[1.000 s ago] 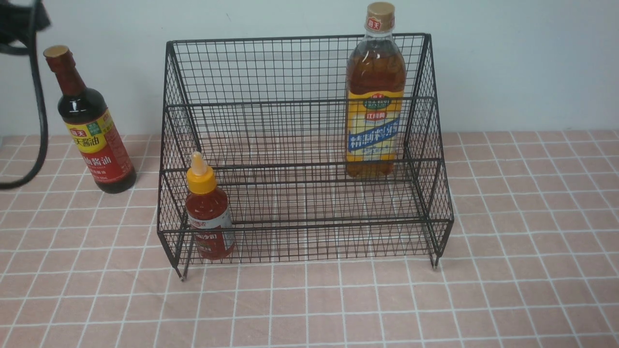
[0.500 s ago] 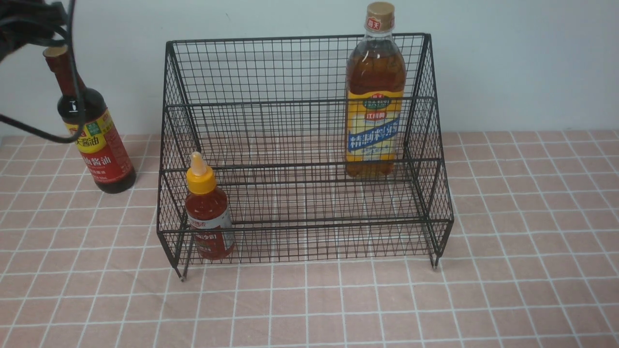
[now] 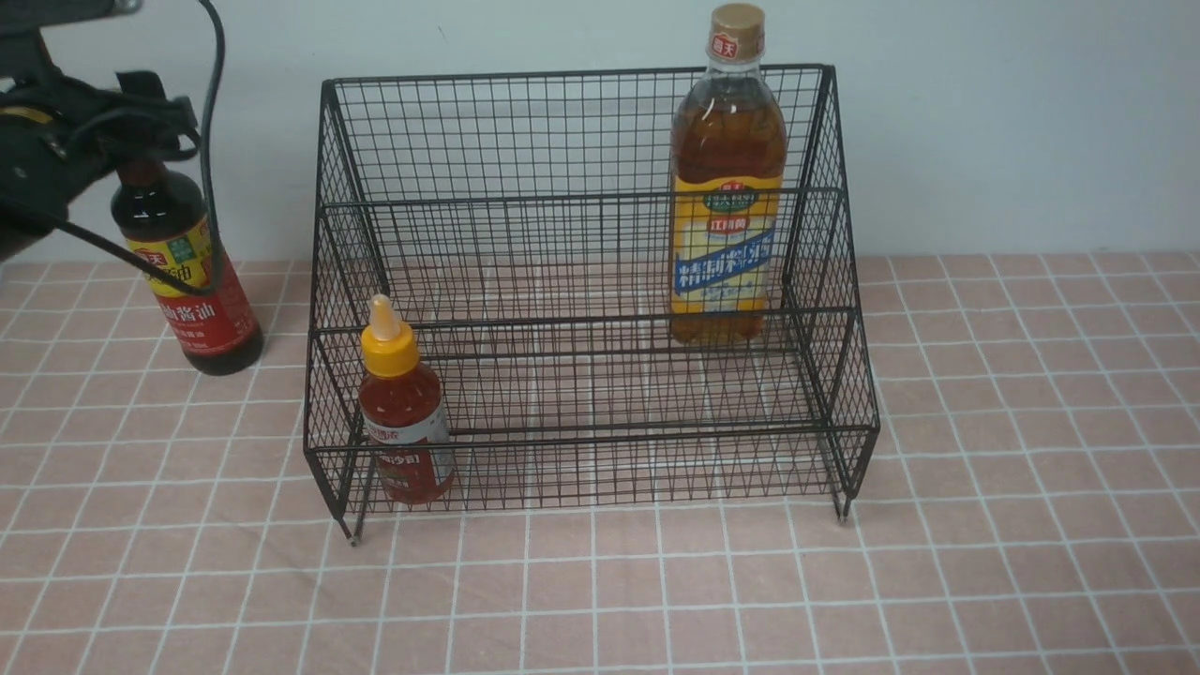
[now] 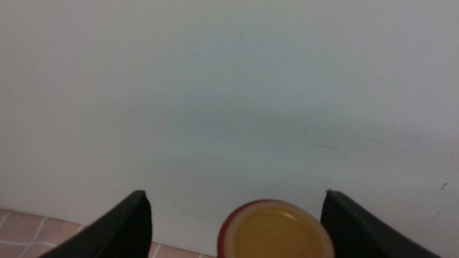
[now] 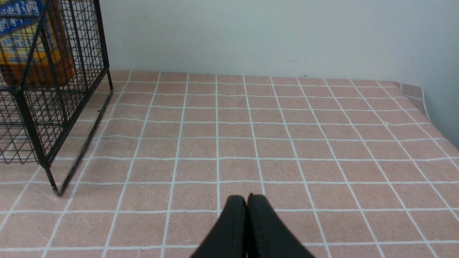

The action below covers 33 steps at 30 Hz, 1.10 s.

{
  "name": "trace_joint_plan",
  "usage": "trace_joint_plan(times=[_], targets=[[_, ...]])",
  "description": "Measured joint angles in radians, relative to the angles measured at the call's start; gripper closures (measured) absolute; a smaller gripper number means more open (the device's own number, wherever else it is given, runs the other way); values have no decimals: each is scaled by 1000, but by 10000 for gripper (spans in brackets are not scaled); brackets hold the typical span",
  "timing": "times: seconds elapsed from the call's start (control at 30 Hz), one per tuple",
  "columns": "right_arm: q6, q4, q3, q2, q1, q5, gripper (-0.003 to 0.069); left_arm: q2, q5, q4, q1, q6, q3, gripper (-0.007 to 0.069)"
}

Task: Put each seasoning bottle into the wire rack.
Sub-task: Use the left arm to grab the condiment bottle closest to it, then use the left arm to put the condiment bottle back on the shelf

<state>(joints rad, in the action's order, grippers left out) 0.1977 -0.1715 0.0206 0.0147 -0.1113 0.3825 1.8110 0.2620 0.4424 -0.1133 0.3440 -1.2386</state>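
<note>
Front view: the wire rack is standing mid-tabletop, toward the back edge. The red sauce bottle is standing upright in the lower tier's front left corner. The amber bottle is standing upright at the right end of the upper tier. The soy-sauce bottle is standing outside the rack, near the tabletop's left edge and close to the wall. The left gripper is covering its neck and top, and a black cable is hanging across its shoulder and label.

Left wrist view: the left gripper is standing wide open, fingers apart. The bottle's yellow cap is sitting between them, nearer one finger; contact cannot be judged.

Right wrist view: the right gripper is hanging with fingers pressed together, empty, over bare tabletop off the wire rack's right side. The amber bottle is showing through the mesh.
</note>
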Motion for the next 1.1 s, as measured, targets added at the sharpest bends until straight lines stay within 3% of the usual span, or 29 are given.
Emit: trace_joint_plan(times=[0.2,0.3,0.37,0.67,1.1], targets=[[0,0,0,0,0,0,673,40,2,0,0,0,-1,85],[0,0,0,0,0,0,673,59,2,0,0,-1,-1,222],[0,0,0,0,0,0,673,58,-4,-3,0,-5,-4,372],[0,0,0,0,0,0,673,-12,-164,-26,0,6,-22,363],[0,0,0,0,-1,0,673,-444,-283,-39,11,8,-57,363]])
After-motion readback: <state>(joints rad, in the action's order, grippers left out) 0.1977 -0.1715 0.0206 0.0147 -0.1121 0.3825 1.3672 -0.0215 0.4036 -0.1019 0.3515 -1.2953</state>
